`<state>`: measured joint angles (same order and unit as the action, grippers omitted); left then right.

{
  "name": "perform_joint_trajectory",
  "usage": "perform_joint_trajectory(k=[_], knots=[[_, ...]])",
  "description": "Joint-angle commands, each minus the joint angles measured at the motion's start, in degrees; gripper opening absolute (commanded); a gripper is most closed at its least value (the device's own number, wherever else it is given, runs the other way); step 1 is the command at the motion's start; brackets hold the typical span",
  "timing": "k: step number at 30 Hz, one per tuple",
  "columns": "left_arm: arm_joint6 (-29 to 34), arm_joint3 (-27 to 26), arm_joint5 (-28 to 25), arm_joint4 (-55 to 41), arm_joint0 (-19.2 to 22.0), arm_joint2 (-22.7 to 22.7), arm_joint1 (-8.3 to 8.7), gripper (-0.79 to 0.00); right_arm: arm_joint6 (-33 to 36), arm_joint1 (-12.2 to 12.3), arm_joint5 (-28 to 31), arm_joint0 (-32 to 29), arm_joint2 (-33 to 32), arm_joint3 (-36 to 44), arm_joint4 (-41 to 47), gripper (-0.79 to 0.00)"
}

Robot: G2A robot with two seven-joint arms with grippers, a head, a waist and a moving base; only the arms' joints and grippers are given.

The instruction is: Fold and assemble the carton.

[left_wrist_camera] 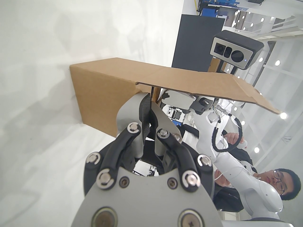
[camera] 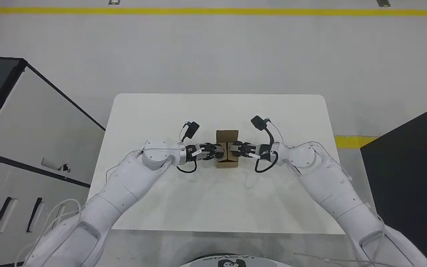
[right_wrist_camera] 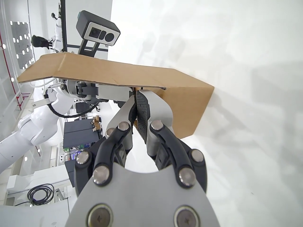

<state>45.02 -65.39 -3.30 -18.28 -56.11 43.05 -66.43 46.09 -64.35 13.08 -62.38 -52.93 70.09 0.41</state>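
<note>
2 grippers on 1 carton (camera: 227, 148). It is brown cardboard, partly erected, and sits on the white table (camera: 220, 207) about mid-width, a little toward 12 o'clock of centre.

At the carton's 9 o'clock is the left gripper (camera: 212, 151). At its 3 o'clock is the right gripper (camera: 241, 149). The 2 face each other across the box, arms coming in low over the tabletop.

In the left wrist view the fingers (left_wrist_camera: 132, 109) are pressed together on a thin cardboard edge under a broad panel. That panel runs on past them, its far edge free in the air. In the right wrist view the fingers (right_wrist_camera: 156, 105) are likewise closed tight on a thin cardboard edge beneath the same kind of overhanging panel. Each pinched piece looks like a side flap, but the pads hide most of it. The whole base of the carton rests flat on the table.

Off the table, a grey cabinet (camera: 40, 127) stands at 9 o'clock, a dark panel (camera: 400, 173) at 3 o'clock, and a yellow floor line (camera: 213, 11) runs at 12 o'clock.
</note>
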Motion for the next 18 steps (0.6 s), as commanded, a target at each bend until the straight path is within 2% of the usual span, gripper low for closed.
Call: perform_joint_trajectory(k=[1, 18], knots=[[0.1, -0.2, 0.0, 0.2, -0.1, 0.3, -0.02, -0.785, 0.0, 0.0, 0.1, -0.1, -0.2, 0.3, 0.0, -0.785], [0.6, -1.3, 0.5, 1.9, -1.8, 1.8, -0.21, -0.785, 0.1, 0.1, -0.3, -1.4, -1.0, 1.4, -1.1, -0.785]])
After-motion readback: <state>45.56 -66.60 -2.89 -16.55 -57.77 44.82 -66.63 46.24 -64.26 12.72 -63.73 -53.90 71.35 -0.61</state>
